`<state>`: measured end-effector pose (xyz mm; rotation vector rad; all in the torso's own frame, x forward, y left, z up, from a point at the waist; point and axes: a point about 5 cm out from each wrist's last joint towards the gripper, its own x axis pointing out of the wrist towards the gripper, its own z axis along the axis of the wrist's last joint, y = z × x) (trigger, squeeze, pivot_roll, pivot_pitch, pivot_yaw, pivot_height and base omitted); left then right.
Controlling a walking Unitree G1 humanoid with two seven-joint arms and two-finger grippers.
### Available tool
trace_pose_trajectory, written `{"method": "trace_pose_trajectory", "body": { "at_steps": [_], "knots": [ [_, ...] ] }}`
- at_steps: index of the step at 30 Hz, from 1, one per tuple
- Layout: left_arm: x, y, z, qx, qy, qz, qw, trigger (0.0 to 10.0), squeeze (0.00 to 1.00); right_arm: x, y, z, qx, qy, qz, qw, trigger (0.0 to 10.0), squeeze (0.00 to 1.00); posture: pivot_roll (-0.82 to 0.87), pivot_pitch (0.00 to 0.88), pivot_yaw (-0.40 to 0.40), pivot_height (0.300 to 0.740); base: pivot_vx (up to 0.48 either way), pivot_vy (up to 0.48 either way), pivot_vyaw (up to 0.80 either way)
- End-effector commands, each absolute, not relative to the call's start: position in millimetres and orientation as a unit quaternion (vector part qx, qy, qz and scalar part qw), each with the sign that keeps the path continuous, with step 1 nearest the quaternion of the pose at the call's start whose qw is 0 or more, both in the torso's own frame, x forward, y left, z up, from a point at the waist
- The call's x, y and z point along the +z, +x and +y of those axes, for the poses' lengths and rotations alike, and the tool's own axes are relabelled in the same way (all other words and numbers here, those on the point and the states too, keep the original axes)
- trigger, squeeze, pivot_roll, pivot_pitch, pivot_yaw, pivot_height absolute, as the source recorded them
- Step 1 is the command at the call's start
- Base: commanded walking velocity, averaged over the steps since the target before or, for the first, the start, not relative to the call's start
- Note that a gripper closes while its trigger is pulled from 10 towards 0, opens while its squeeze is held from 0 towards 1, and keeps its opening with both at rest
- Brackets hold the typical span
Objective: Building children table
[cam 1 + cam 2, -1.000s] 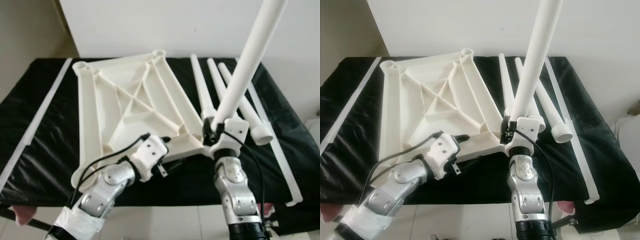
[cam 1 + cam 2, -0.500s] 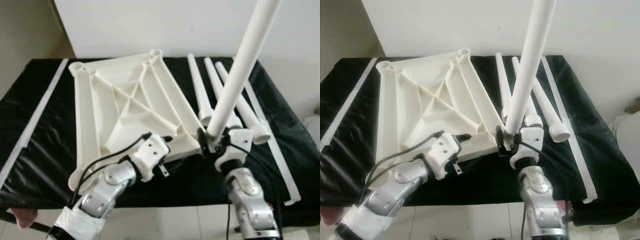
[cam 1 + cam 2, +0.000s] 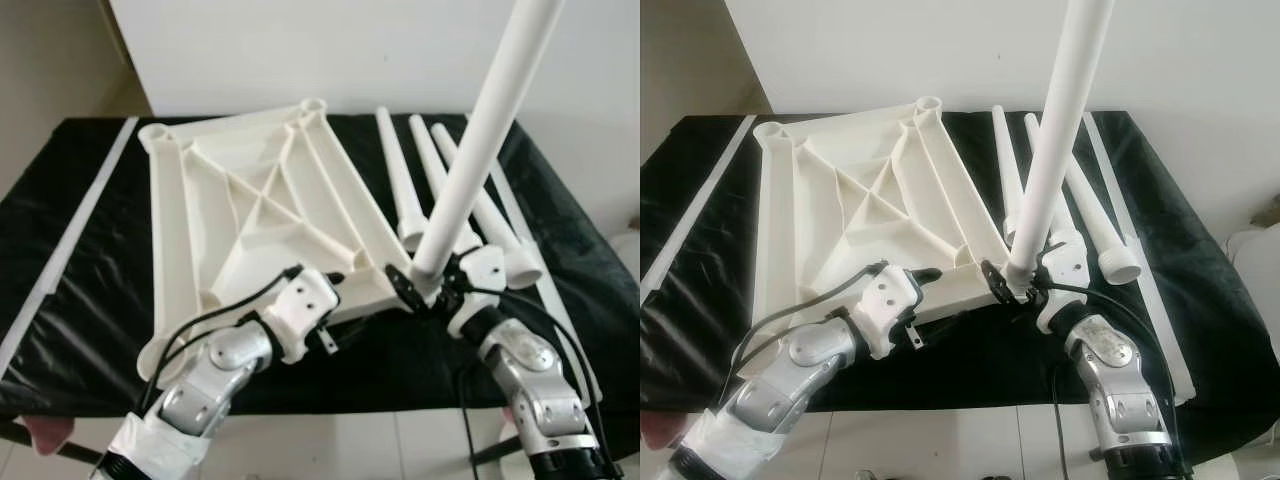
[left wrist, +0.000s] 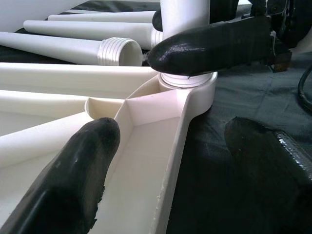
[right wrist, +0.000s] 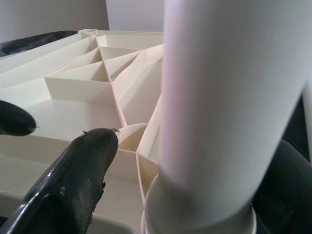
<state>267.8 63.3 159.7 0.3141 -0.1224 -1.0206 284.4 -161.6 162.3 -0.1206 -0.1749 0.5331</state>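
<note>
Head view: our right gripper [image 3: 418, 283] is open around the upright leg [image 3: 478, 150] at the tabletop's [image 3: 245, 205] five-o'clock corner socket. Left wrist: our left gripper [image 4: 170, 175], fingers spread, straddles that rim. Right wrist: fingers [image 5: 73, 180] stand open around the leg.

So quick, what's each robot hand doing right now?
Left gripper: open, straddling the tabletop edge.
Right gripper: open around the upright leg.

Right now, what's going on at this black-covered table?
The robot is assembling a child's table. The white tabletop lies upside down on the black cloth. The right gripper is open around an upright leg seated in the tabletop's near corner socket. The left gripper straddles the frame edge beside it. Three more legs lie alongside.
</note>
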Motion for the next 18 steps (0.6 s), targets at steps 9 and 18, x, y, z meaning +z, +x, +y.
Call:
{"method": "trace_pose_trajectory", "body": {
  "at_steps": [9,18],
  "knots": [
    [163,267,60,-0.518,0.151,-0.057,0.84,10.0,0.0,158,314,-159,0.335,-0.105,-0.058,0.935,0.0,0.0,-0.1,0.14,0.036,0.74,0.0,0.0,0.0],
    [162,265,61,-0.515,0.148,-0.055,0.842,10.0,0.0,156,314,-168,0.313,-0.084,-0.051,0.945,0.7,0.0,-0.1,0.142,0.033,0.74,0.0,0.0,0.0]
  ]
}}
